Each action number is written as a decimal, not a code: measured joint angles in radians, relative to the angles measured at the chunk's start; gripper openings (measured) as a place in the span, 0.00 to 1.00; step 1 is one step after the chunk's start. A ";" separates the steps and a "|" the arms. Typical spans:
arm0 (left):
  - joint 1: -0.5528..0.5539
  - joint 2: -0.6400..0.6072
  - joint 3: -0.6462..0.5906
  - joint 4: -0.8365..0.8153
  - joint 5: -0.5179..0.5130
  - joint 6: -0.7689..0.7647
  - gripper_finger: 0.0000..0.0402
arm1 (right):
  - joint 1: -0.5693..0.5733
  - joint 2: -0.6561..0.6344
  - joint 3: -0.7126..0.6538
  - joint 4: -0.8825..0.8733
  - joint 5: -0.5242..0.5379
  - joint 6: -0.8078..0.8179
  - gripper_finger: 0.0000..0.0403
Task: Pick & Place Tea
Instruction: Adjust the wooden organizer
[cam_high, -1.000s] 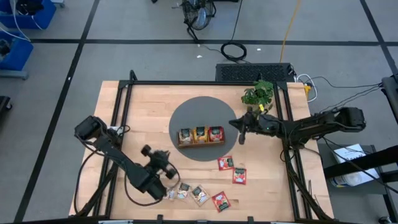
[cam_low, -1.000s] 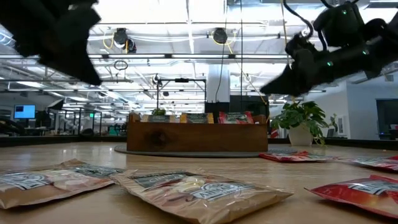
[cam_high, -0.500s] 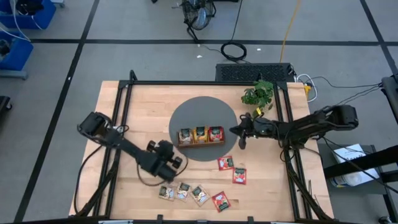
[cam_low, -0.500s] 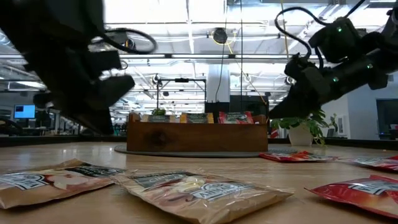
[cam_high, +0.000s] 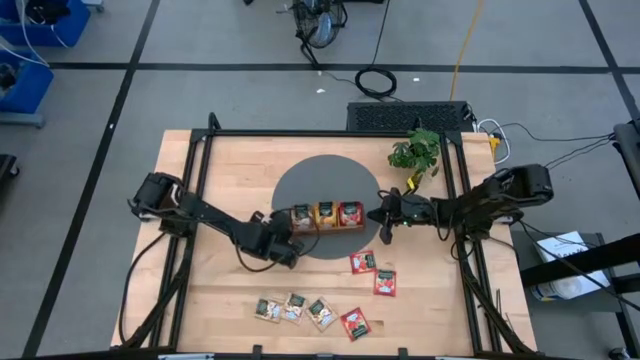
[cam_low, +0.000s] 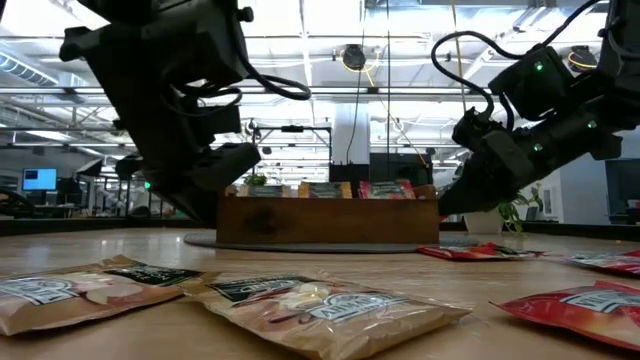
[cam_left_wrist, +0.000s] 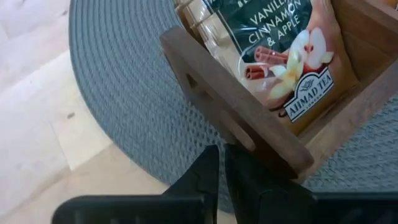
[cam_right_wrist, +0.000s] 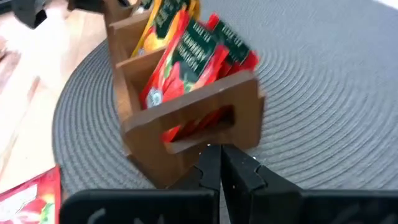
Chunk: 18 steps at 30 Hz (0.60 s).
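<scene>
Six flat tea sachets (cam_high: 318, 313) lie loose, red or pale-labelled.

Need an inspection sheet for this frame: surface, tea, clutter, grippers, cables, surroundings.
Surface: wooden table with a round grey mat.
Job's things: wooden tray on the mat, sachets in all three compartments; six loose tea sachets near the front edge.
Clutter: potted plant.
Grippers: left gripper shut at the tray's left end; right gripper shut at its right end; neither holds anything.
Cables: coil on the floor.
Surroundings: open hall, no person seen.
</scene>
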 joint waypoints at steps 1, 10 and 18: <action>0.005 0.000 0.000 0.002 0.000 0.010 0.09 | 0.000 0.008 0.000 0.008 -0.018 0.004 0.00; 0.039 0.000 0.000 0.018 -0.002 0.071 0.09 | 0.034 0.023 0.000 0.016 -0.044 0.038 0.00; 0.039 0.000 0.000 0.012 -0.003 0.121 0.09 | 0.065 0.022 0.000 0.033 -0.038 0.051 0.00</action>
